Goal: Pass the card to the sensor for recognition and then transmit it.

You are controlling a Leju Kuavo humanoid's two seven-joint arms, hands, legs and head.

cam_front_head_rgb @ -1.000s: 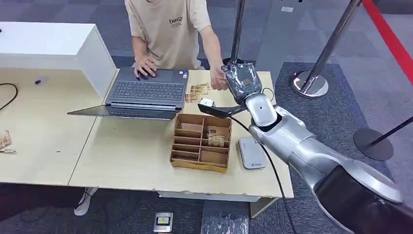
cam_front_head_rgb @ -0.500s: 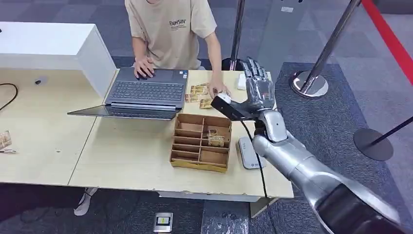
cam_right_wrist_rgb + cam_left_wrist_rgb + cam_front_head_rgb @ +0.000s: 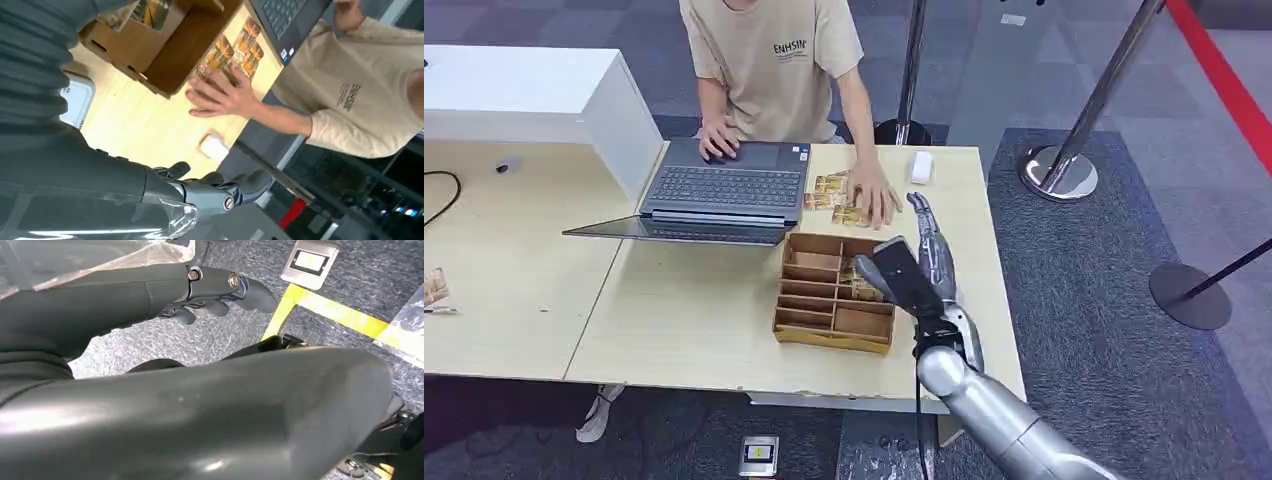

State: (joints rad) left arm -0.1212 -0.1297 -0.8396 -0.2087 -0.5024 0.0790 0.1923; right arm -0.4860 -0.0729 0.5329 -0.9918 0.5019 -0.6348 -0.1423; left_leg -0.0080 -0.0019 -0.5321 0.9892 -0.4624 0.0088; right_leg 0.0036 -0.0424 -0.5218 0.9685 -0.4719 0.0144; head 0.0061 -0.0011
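Cards: a few printed cards lie flat on the table, upper centre of the head view, just right of the laptop. A person's hand covers some of them; neither robot hand touches any.
Table: pale wood, across the left and centre of the head view.
Person: top centre, in a beige shirt, sitting behind the table. One hand is on the laptop; the other hand rests flat on the cards.
Laptop: open, upper centre-left, its screen laid far back.
Box: a cardboard tray with compartments, centre of the frame, below the cards. More cards lie in one right-hand compartment.
Right hand: right of centre, above the table beside the box's right side. Its fingers are stretched out and apart, holding nothing.
Left hand: hangs over grey carpet, fingers loosely extended with nothing in them.
Sensor: a white reader on the table, just beside the box.
Block: small and white, near the table's far edge, right of the person's hand.
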